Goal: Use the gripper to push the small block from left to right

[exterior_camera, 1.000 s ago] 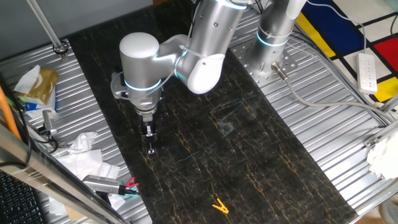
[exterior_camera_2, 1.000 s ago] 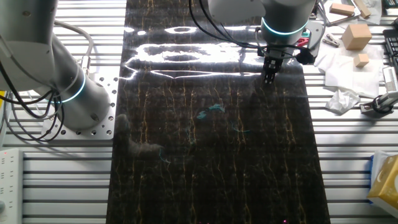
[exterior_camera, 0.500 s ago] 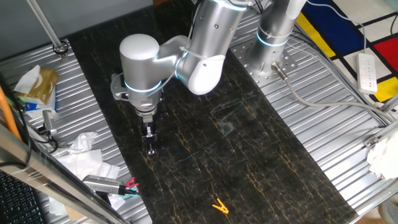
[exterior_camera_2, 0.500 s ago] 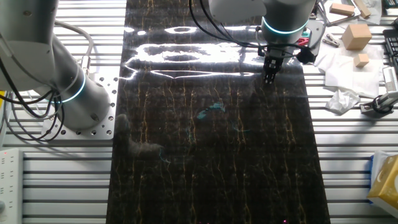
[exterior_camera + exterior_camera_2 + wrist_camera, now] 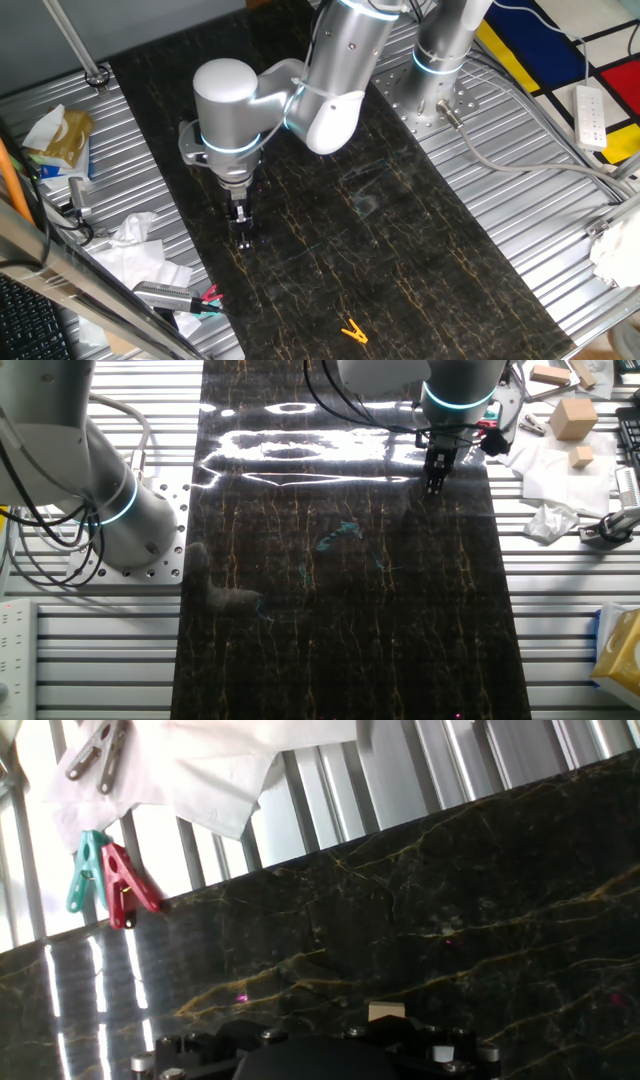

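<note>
Small block (image 5: 386, 1011) at fingers (image 5: 241, 232), on black marbled mat (image 5: 400, 250).

The arm reaches down vertically; the gripper (image 5: 242, 238) points at the surface, fingers close together, tip low.

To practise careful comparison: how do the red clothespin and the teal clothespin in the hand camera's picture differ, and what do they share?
Colour: the red clothespin is red, the teal clothespin blue-green. Position: the red one lies to the right of the teal one, its lower end reaching the edge of the dark marble mat, while the teal one lies wholly on the ribbed metal table. Shared: similar shape and size, upper ends meeting, both beside the white tissue.
</note>
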Motion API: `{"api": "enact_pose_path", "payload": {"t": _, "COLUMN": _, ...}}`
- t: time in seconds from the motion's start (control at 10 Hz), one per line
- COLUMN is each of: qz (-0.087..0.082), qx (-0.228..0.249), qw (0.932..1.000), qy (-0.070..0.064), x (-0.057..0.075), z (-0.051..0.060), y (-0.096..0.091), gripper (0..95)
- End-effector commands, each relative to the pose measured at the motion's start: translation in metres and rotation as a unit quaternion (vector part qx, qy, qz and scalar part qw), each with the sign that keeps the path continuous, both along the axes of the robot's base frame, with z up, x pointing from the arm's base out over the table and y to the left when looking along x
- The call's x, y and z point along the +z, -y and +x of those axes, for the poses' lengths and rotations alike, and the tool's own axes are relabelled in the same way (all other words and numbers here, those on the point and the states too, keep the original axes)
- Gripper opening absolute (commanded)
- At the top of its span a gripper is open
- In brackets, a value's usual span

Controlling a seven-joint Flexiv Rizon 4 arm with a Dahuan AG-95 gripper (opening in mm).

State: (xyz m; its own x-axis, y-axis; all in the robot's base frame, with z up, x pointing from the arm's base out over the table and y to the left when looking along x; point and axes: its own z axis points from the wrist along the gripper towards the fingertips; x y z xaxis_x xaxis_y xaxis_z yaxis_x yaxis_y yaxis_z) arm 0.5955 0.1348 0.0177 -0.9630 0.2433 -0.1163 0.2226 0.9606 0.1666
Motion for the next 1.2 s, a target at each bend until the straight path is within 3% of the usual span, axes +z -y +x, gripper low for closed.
{"api": "enact_pose_path", "payload": {"t": 0.1, "qz": 0.0, "qx": 0.001, "qw": 1.0, "qy": -0.001, "x": 0.0008, "z": -0.0005, "y": 0.0003, "gripper": 95.0}}
{"api": "enact_pose_path", "payload": {"t": 0.6, "qz": -0.017, "qx": 0.017, "qw": 0.9997, "qy": -0.005, "x": 0.0009, "z": -0.0004, "y": 0.0006, "gripper": 95.0}}
{"api": "enact_pose_path", "payload": {"t": 1.2, "qz": -0.054, "qx": 0.047, "qw": 0.9974, "qy": -0.009, "x": 0.0002, "z": 0.0006, "y": 0.0055, "gripper": 95.0}}
